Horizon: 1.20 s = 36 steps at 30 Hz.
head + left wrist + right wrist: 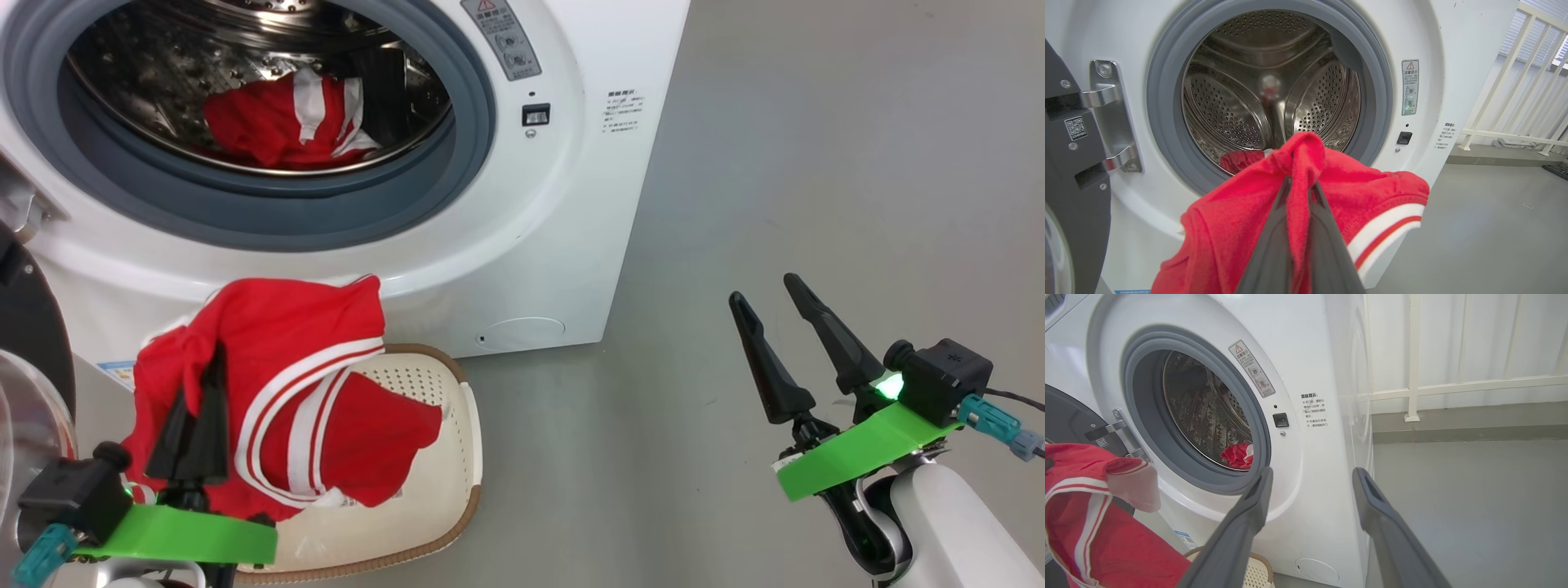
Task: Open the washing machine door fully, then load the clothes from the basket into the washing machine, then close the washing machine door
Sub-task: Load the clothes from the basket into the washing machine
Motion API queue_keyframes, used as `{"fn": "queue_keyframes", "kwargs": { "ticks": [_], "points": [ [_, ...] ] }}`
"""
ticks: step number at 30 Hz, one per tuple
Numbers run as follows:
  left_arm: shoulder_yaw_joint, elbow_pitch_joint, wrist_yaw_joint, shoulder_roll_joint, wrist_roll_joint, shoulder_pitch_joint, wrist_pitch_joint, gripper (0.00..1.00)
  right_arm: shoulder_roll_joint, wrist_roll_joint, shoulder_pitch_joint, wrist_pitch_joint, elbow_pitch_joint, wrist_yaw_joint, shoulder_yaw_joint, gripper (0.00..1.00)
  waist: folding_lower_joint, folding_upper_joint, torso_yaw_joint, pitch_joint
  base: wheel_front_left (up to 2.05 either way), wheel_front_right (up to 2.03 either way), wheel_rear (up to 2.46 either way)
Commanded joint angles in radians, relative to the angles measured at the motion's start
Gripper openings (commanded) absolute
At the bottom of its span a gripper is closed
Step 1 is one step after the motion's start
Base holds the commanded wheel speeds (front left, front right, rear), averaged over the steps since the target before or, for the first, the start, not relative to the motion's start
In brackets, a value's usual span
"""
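Snagging is your risk: the left end effector (pixel 1301 182), clamped on a red striped garment (pixel 326 359) over the basket (pixel 471 425), may drag its trailing hem across the grey seal (pixel 326 222). Your right end effector (pixel 765 289) stands spread, empty.

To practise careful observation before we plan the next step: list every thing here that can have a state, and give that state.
washing machine door: open, swung aside at the left.
drum: holds one red garment.
second red garment: hanging above the basket, pinched.
basket: upright on the floor.
left hand: shut on the second red garment.
right hand: open, empty.
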Motion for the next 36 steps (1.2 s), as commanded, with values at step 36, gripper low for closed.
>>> {"fn": "queue_keyframes", "kwargs": {
  "ticks": [36],
  "points": [
    [0.055,0.399,-0.091,0.087,-0.010,-0.694,0.068,0.00,0.028,-0.020,-0.091,-0.005,-0.075,0.002,0.003,1.00,0.0000,0.0000,-0.104,0.328,0.00,0.00,0.00]
  ]
}}
